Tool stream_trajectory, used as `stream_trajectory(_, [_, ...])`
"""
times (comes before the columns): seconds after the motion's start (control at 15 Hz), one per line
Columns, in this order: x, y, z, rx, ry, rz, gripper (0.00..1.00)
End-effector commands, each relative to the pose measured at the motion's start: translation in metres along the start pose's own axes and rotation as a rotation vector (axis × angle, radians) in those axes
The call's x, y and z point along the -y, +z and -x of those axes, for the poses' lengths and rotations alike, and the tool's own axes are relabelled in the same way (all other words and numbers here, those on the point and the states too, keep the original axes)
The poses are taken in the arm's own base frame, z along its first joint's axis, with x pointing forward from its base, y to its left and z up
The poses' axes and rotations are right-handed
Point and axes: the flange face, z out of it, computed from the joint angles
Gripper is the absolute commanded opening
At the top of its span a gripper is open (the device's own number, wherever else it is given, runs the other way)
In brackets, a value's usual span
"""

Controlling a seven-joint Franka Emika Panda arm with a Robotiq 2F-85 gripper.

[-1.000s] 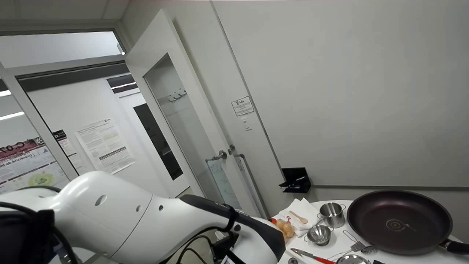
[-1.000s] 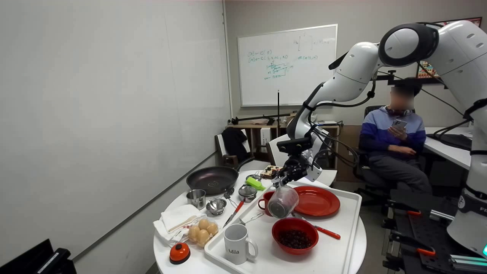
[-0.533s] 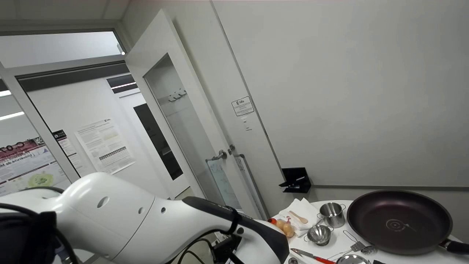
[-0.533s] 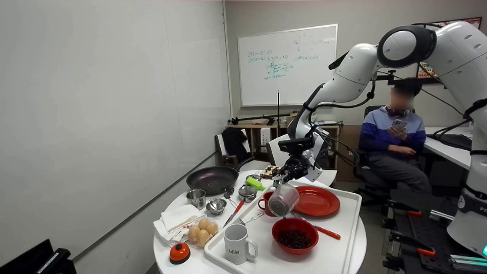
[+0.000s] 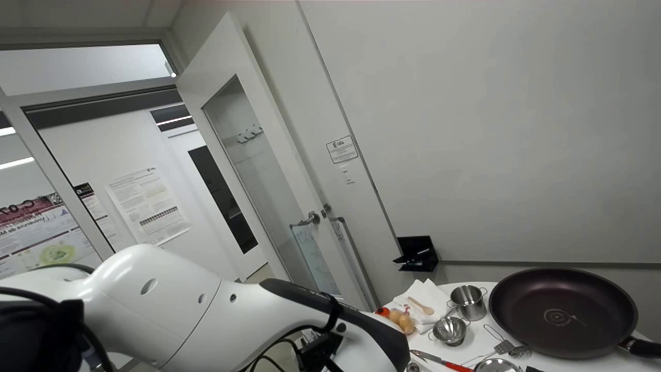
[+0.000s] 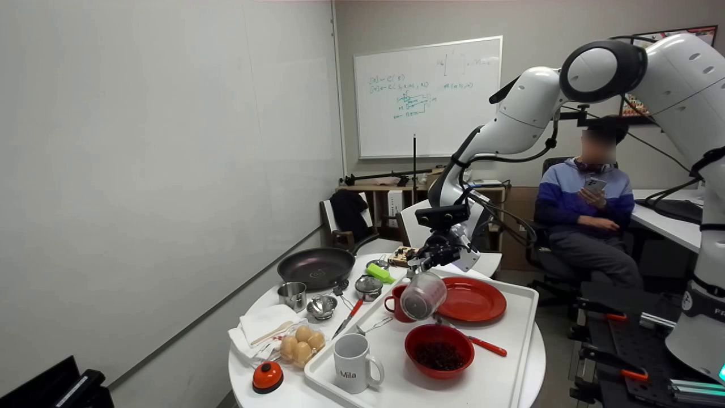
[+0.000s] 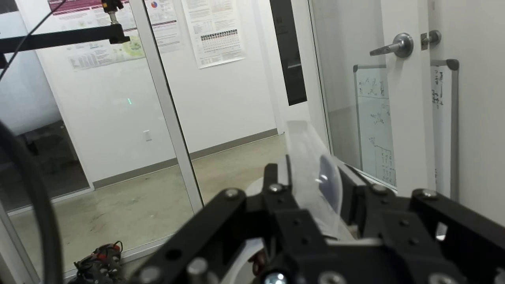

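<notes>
gripper [image 7: 313,184] pinches clear cup [image 6: 425,294], tilted above tray [image 6: 490,374] near red bowl [image 6: 435,373] of dark bits [image 6: 439,355], with red mug [image 6: 397,293] and plate [image 6: 478,298] behind

In an exterior view, a whiteboard [image 6: 429,97] marked in green hangs on a grey wall [image 6: 430,24] above a wooden shelf [image 6: 374,189]; a dark jacket [image 6: 346,212] drapes a pale chair [image 6: 326,218]. A white door [image 5: 219,57] with a glass pane [image 5: 250,155] stands open. Posters [image 7: 215,33] hang beyond a glass partition [image 7: 167,106]; the floor [image 7: 138,201] is beige.
</notes>
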Motion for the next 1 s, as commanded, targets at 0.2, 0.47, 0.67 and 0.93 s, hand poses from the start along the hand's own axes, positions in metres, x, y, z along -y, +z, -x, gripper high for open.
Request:
stream_trajectory(0.2, [0.0086,0.0013,0.0045,0.050,-0.017,0.017,0.11])
stream_trajectory(0.47, [0.0121,0.0010,0.0052,0.050,-0.019,0.017,0.11])
stream_trajectory(0.67, [0.0140,0.0004,0.0067,0.054,-0.026,0.018,0.11])
stream_trajectory(0.93, [0.0152,-0.0019,0.0090,0.070,-0.028,0.028,0.11])
